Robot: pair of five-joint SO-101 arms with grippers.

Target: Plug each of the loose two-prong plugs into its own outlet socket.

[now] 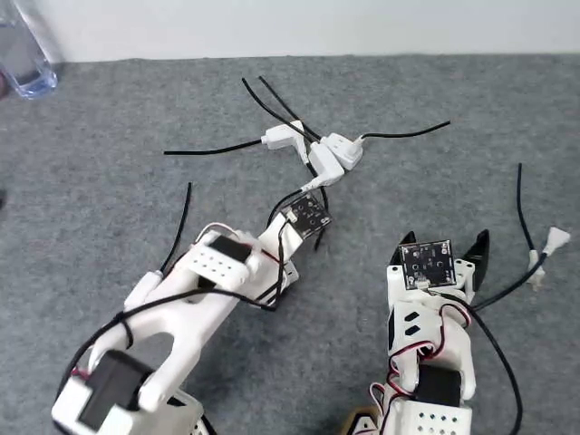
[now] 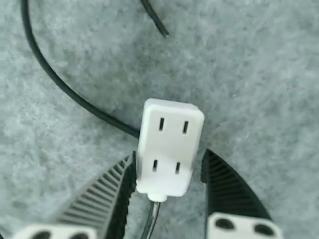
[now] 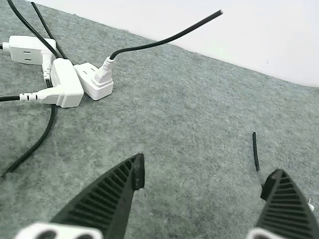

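Note:
A cluster of white outlet sockets (image 1: pixel 328 156) with black cords lies at the table's middle back. Three sockets have plugs in them. In the left wrist view, another socket (image 2: pixel 169 149) shows two bare pairs of slots. My left gripper (image 2: pixel 169 160) is open and straddles its cord end closely. In the high view the left gripper (image 1: pixel 311 201) sits just in front of the cluster. My right gripper (image 1: pixel 444 236) stands wide open over bare carpet, right of the cluster, holding nothing. A loose white plug (image 1: pixel 554 240) lies at the far right.
Grey carpet (image 1: pixel 118 109) covers the table and a white wall runs along the back. Loose black cord ends (image 1: pixel 521 181) trail near the right gripper and behind the sockets. A clear bottle (image 1: pixel 23 54) stands at the back left corner.

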